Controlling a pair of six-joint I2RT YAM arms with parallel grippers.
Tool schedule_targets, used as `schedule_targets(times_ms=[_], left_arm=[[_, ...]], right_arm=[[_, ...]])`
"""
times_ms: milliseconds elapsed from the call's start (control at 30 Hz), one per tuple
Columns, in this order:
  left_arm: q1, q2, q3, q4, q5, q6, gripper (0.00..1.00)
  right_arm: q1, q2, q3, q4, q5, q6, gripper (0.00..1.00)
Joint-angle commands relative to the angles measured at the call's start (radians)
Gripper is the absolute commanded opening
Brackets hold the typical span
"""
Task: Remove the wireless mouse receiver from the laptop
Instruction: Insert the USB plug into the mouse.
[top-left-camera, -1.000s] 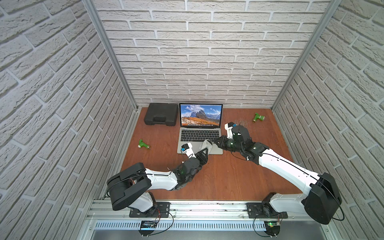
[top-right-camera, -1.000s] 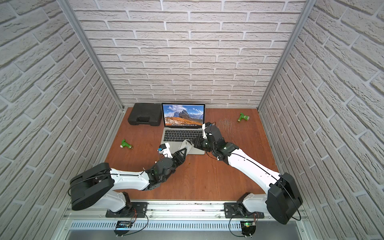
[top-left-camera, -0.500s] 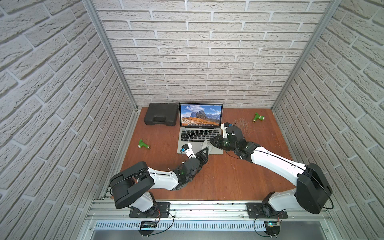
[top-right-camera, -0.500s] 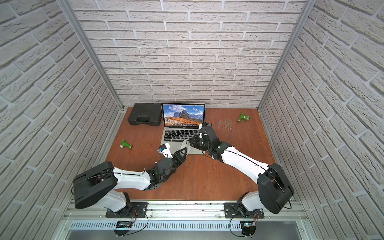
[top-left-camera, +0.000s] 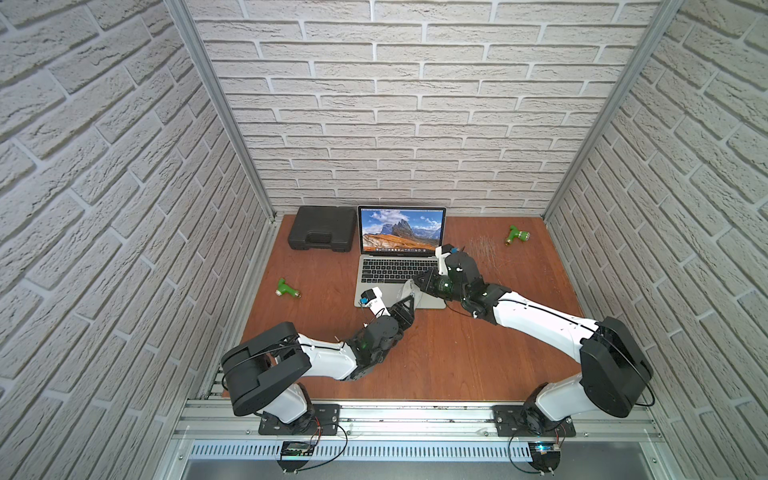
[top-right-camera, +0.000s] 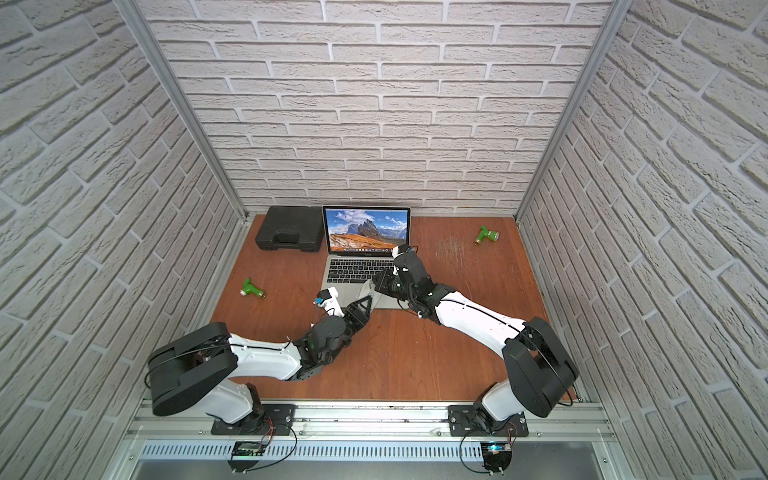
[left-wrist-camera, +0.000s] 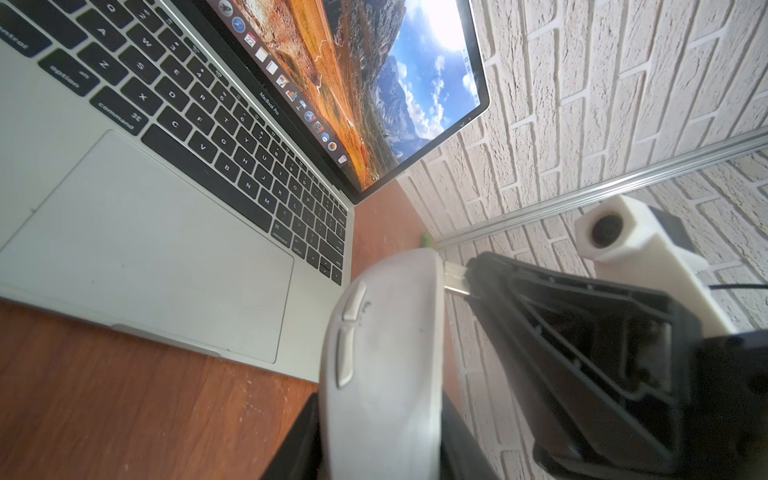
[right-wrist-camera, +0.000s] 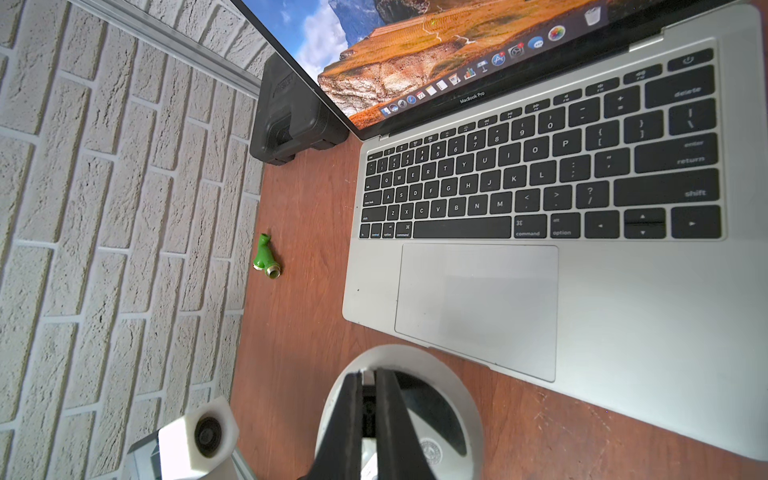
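Unplugged from the open laptop (top-left-camera: 395, 268), the small black receiver (left-wrist-camera: 455, 282) sits pinched in the tightly closed right gripper (right-wrist-camera: 368, 380) near the computer's front right corner, its metal plug against the underside of a grey mouse (left-wrist-camera: 382, 353). The left gripper (top-left-camera: 408, 300) clasps that mouse on edge above the wooden table (top-left-camera: 457, 353). A black case (top-left-camera: 322, 228) lies beside the screen, and a green fitting (top-left-camera: 286, 289) rests well off to the left.
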Motion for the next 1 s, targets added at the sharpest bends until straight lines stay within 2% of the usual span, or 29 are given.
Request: schedule_targets(times_ms=[0, 967], left_arm=[[0.002, 0.0, -0.008, 0.134, 0.017, 0.002, 0.0], [0.023, -0.005, -0.013, 0.158, 0.041, 0.003, 0.0]], right_arm=[[0.016, 0.016, 0.012, 0.041, -0.001, 0.02, 0.02], [0.043, -0.003, -0.057, 0.044, 0.01, 0.006, 0.02]])
